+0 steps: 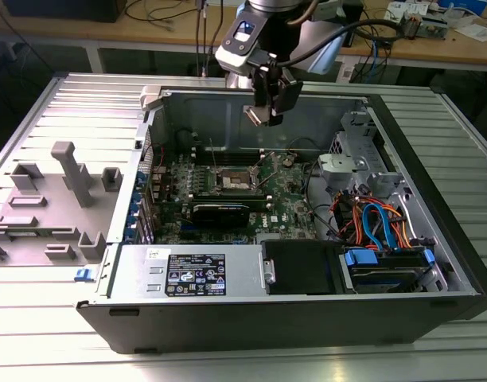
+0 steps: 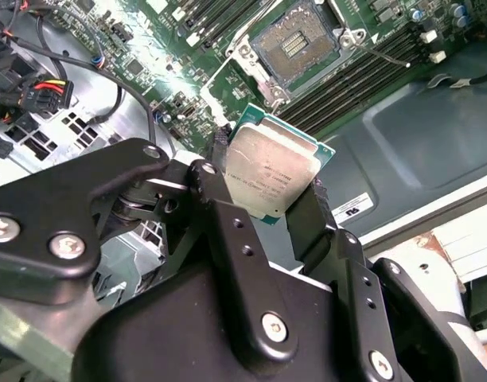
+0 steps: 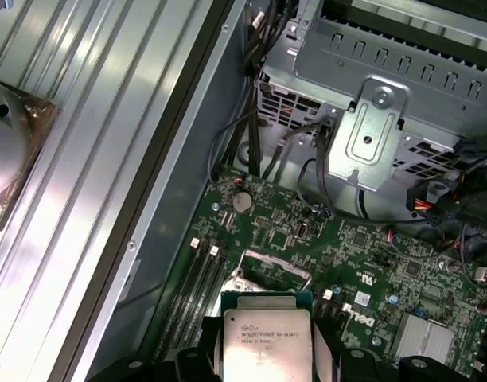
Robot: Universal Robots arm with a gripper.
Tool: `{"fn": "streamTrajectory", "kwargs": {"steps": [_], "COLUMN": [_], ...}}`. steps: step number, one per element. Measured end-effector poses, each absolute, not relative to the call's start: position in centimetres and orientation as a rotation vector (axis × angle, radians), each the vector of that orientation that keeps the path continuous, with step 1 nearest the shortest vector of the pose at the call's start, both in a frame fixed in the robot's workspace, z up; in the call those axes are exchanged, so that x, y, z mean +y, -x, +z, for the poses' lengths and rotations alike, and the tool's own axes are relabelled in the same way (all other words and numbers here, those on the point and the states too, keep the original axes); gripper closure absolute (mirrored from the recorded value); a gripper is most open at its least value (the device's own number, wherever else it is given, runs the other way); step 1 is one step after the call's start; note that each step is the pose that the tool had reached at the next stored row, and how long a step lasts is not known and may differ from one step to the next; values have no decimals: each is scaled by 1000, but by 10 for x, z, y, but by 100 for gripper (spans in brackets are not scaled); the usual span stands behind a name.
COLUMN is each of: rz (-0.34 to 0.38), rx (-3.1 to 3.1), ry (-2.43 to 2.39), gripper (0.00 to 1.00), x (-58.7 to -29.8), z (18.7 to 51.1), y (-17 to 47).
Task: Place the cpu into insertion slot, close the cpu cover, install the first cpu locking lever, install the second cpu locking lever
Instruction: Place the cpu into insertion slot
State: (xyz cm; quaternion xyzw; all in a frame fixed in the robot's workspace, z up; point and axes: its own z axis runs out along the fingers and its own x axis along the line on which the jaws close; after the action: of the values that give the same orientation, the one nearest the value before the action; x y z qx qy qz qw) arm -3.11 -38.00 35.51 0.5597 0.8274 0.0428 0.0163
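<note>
The cpu [image 2: 275, 155] is pinched by its edges in the gripper's [image 2: 269, 181] jaws — underside left free for seating — and held high above the slot [image 2: 295, 44].

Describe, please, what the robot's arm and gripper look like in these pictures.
The arm has a rounded silver-grey body with a blue cap on its wrist joint. A thick black cable loops off it toward the exterior view's right. The gripper is matte black: flat, angular link plates joined by shiny silver screws, narrowing to two slim black fingers.
</note>
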Motion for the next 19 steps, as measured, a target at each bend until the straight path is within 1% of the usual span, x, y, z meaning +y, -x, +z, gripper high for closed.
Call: {"fn": "streamTrajectory", "kwargs": {"steps": [19], "rz": [132], "rx": [2556], "ry": [-1764], "gripper": [46], "x": [-380], "z": [354], "y": [38]}}
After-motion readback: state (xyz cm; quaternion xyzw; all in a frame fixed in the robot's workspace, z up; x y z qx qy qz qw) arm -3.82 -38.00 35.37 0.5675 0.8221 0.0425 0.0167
